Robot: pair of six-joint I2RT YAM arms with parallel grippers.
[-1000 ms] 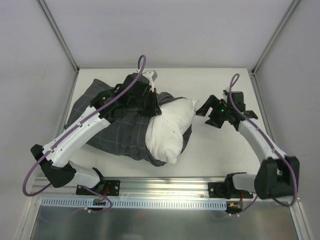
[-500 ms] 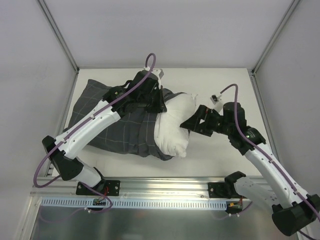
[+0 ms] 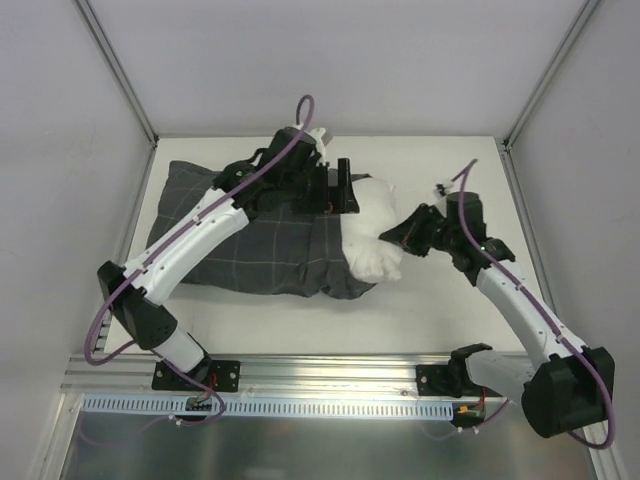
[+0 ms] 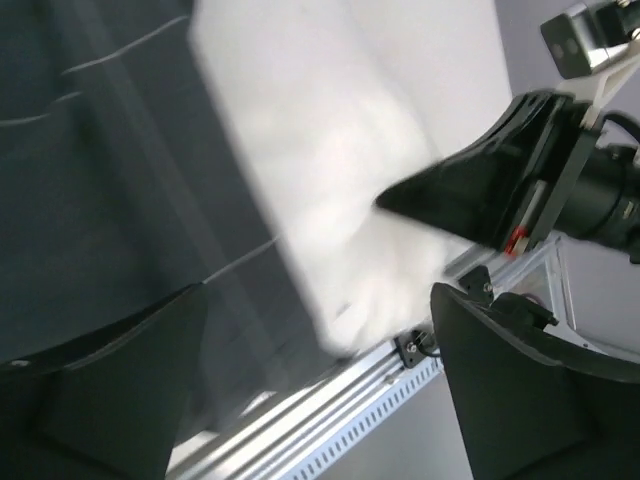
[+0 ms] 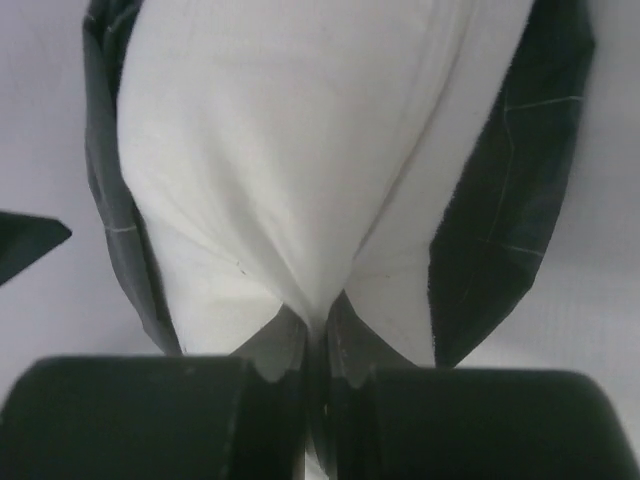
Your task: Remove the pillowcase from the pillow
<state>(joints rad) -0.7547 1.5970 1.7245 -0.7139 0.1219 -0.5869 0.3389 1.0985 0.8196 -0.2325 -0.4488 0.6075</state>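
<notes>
The pillowcase (image 3: 250,245) had spread flatter than half a second before, the white pillow (image 3: 370,225) protruding from its right end. The right gripper (image 3: 396,238) pinched the pillow's tip tightly. The left gripper (image 3: 345,190) hung wide apart, empty, above the case's mouth.

The left arm (image 3: 190,240) folds at an elbow far out on the left, and its forearm runs up and to the right in a long reach; its wrist sits at the far end, and the left tool (image 3: 348,190) points right, its two fingers (image 4: 110,390) spread wide apart; the right arm (image 3: 520,300) folds at a low elbow on the right and stretches up and to the left; the right tool (image 3: 388,238) points left, its fingers (image 5: 275,345) pressed together on a pinch of the pillow (image 5: 300,150).
</notes>
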